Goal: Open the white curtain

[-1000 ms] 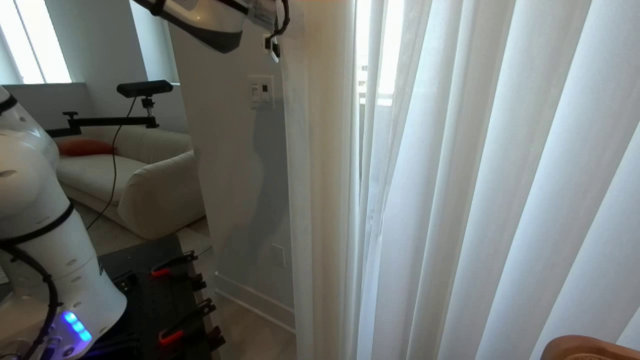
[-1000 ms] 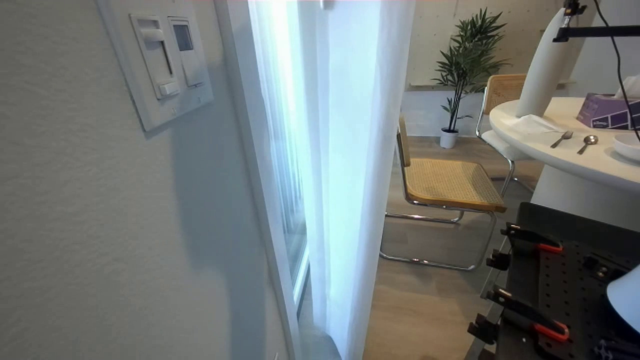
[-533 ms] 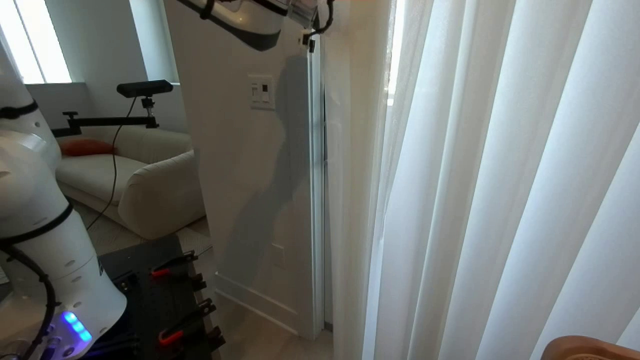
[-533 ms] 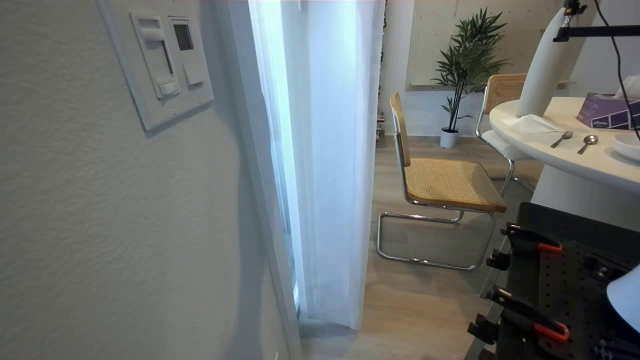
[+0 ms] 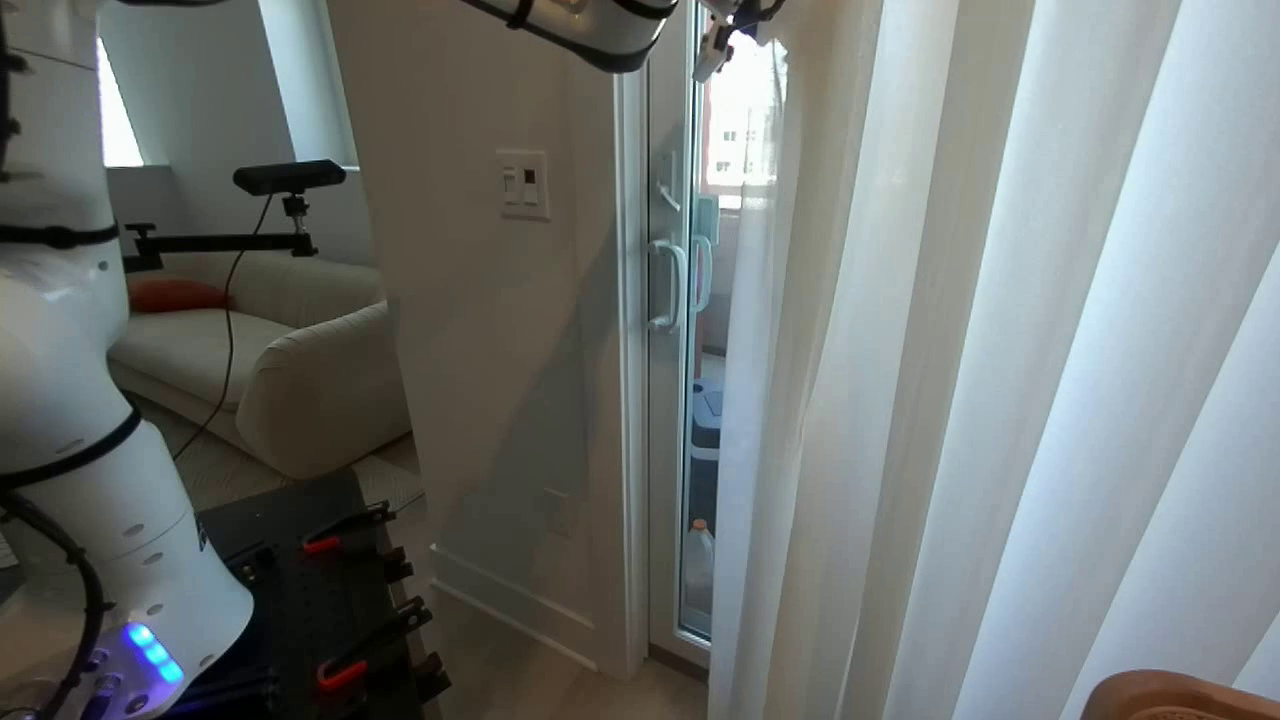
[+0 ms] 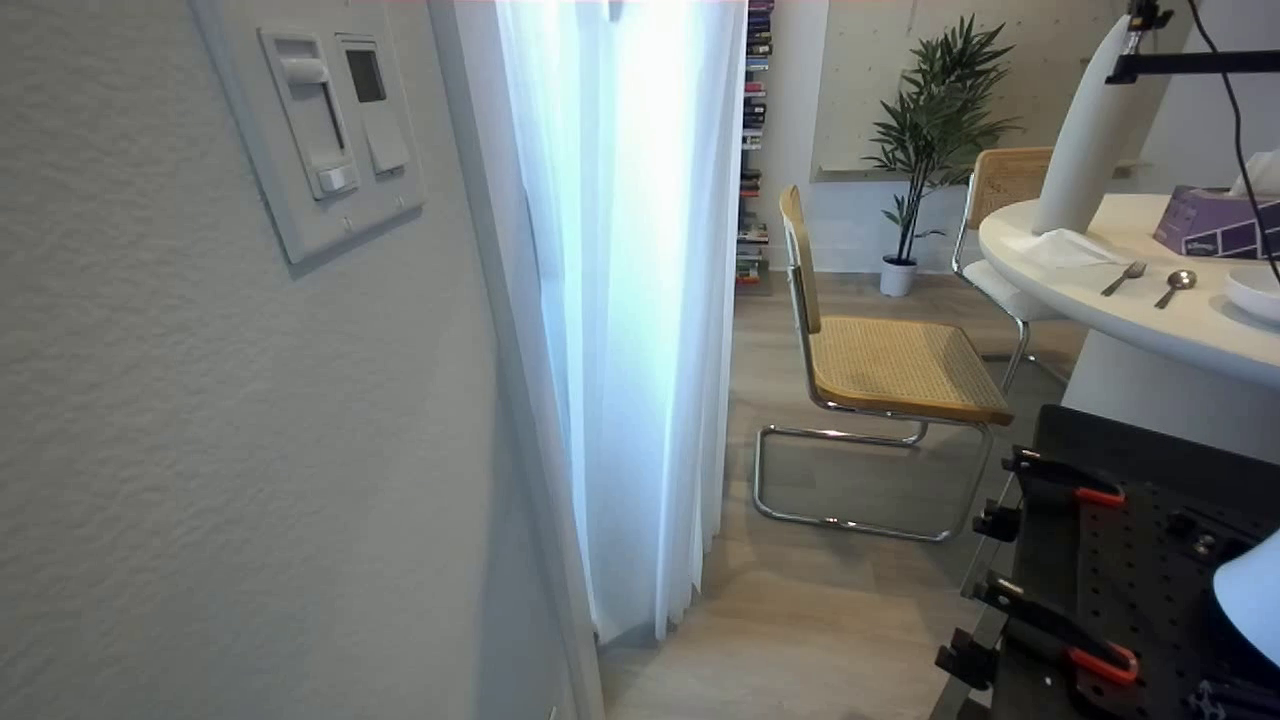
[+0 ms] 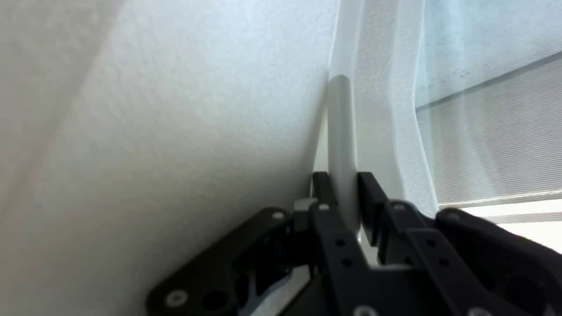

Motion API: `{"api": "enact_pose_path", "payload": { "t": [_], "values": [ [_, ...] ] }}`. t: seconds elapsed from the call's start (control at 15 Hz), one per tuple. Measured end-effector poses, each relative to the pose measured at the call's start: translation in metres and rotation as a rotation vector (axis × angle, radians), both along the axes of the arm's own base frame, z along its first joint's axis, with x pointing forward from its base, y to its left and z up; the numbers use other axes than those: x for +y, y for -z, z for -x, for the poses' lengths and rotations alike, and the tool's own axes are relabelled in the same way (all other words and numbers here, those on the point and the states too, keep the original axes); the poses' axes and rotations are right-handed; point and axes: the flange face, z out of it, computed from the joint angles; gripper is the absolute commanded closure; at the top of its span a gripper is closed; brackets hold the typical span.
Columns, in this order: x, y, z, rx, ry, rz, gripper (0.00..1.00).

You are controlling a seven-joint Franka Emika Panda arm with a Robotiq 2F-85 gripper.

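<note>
Because the white curtain [image 5: 950, 350] is thin, slightly see-through cloth in long pleats, I judge it soft and light: likely to bunch readily, and to crease if pinched directly. It hangs over part of the white-framed glass door [image 5: 662, 450], handle [image 5: 681, 285] exposed. Wrist view: gripper [image 7: 344, 186] has its fingers [image 7: 369, 188] drawn in against both sides of a slim white rod [image 7: 341, 123] running alongside the cloth. Rod seems the right hold; smooth and straight, it may slip lengthwise, so pull sideways, level. Writing, in an exterior view: purple tissue box [image 6: 1200, 222] has no readable writing; wall plate [image 6: 335, 130], no legible lettering; book spines [image 6: 756, 120], too small to read.
</note>
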Motion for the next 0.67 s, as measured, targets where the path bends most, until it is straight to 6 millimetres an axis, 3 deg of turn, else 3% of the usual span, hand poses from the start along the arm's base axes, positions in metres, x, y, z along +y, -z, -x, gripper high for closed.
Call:
{"api": "enact_pose_path", "payload": {
  "t": [0.33, 0.67],
  "values": [
    [-0.087, -0.013, -0.021, 0.072, 0.090, -0.009, 0.95],
    [-0.147, -0.014, -0.034, 0.101, 0.202, -0.015, 0.95]
  ]
}}
